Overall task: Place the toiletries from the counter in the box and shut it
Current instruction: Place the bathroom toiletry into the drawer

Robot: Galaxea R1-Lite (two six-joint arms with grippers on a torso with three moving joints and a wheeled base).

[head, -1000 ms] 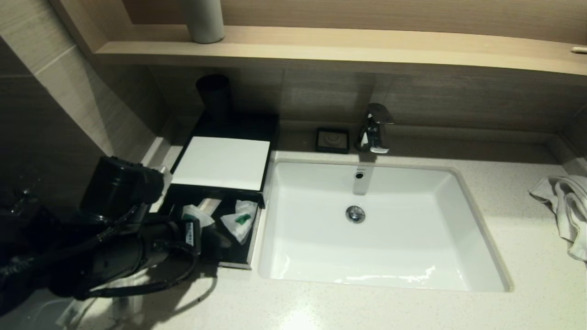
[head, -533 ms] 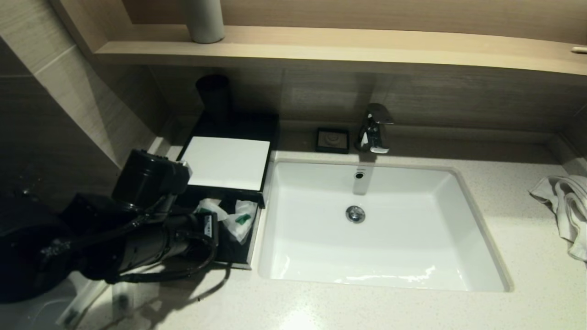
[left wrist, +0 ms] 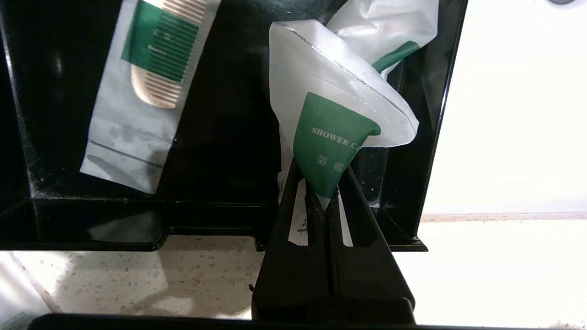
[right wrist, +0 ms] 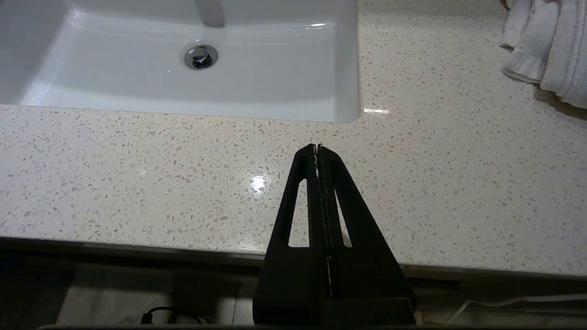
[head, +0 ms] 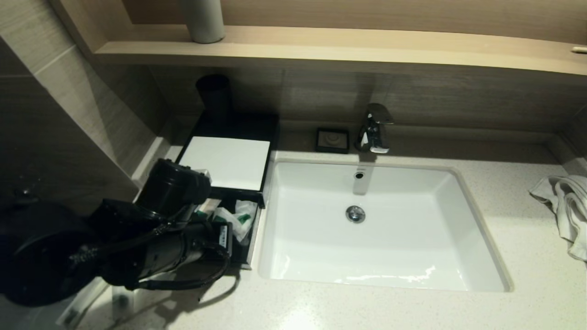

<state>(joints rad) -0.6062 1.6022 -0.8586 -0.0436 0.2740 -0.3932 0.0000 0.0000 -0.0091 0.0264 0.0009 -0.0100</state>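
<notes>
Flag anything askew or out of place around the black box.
The shower cap packet, pinched in the shut left gripper, hangs crumpled and tilted over the box, not lying flat like the comb packet inside. A white towel lies bunched on the counter. The right gripper is idle, shut.

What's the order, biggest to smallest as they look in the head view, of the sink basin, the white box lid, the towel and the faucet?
1. Sink basin
2. White box lid
3. Towel, partly cut off at the frame edge, so its rank is unsure
4. Faucet
</notes>
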